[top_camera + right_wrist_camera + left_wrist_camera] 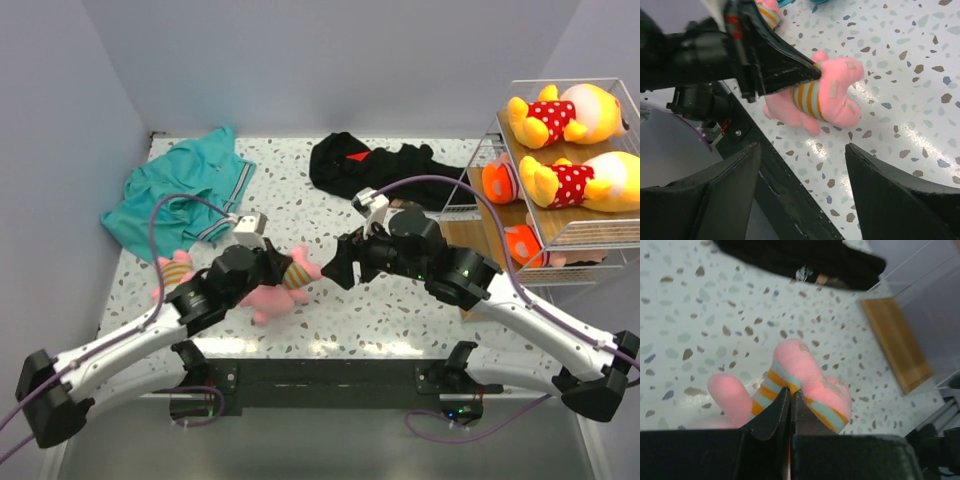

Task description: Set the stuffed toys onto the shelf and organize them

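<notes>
no readable text, labels or numbers anywhere

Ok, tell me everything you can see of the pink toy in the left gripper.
The pink toy is soft plush: rounded pink limbs, orange and grey-blue stripes around its middle. The left gripper is shut on the striped part. The toy is over the speckled table near the front edge, between the arms. The right gripper faces it, open, not touching. Whether it rests on the table is unclear.
</notes>
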Controlling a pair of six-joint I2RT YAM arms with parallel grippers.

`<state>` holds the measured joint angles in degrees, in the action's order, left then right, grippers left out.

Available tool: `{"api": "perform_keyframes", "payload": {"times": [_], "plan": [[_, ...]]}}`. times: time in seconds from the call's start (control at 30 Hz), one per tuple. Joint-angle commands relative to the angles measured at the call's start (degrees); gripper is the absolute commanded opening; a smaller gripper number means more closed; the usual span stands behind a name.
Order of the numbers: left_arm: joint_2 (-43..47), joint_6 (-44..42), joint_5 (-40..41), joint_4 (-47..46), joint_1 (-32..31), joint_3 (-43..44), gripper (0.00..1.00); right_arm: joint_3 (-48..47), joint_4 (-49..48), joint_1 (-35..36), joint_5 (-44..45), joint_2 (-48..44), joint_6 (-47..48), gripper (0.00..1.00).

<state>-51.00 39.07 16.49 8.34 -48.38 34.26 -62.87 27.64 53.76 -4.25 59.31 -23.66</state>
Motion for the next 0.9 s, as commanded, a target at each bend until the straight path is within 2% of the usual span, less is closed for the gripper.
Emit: {"api": "perform_keyframes", "payload": {"times": [0.0,0.13,0.2,0.4,0.57,0.73,0.87], "plan": [[13.8,-4.3,-0.8,-13.3,0.5,-5.3,0.00,1.5,-8.7,-1.3,-7.9,-1.8,-5.2,0.64],[21.5,-5.8,-2.9,-16.1,0.4,-7.7,0.00,2.0,-12.9,-1.8,-12.6,-2.8,-6.9,0.56],[24.7,-6.0,-3.5,-17.0,0.4,-9.0,0.00,2.8,-15.7,-1.8,-14.7,-3.6,-7.4,0.55],[27.3,-5.8,-7.7,-21.2,0.5,-11.0,0.00,3.9,-19.4,-1.8,-18.2,-2.9,-10.5,0.56],[27.4,-5.4,-10.8,-24.9,0.4,-12.1,0.00,4.5,-19.0,-1.9,-13.7,-3.0,-11.2,0.63],[28.2,-5.7,-14.7,-27.3,0.4,-12.6,0.00,4.1,-18.9,-1.9,-10.7,-1.5,-9.5,0.65],[28.9,-5.5,-16.2,-29.5,0.4,-12.9,0.00,3.1,-20.1,-2.0,-13.7,1.5,-10.2,0.65]]}}
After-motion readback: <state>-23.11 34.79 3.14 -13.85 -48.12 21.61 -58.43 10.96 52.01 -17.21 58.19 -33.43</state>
